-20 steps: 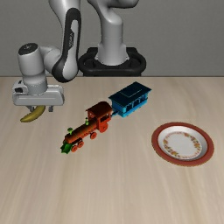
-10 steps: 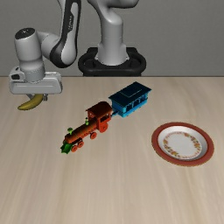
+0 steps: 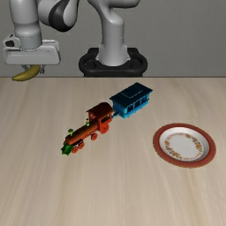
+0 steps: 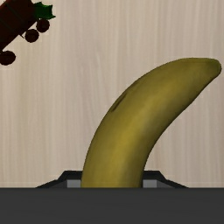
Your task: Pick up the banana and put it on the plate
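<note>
glossy white arm [image 3: 112, 31] with grey joints on a round black base [image 3: 91, 64].

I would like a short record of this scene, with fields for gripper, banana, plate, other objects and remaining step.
gripper: gripper shut on the banana, raised at the exterior view's left
banana: banana held in the air, clear of the table
plate: plate on the table at the exterior view's right, nothing on it
other objects: toy locomotive and blue wagon, on the table between banana and plate
remaining step: banana not yet on the plate
</note>
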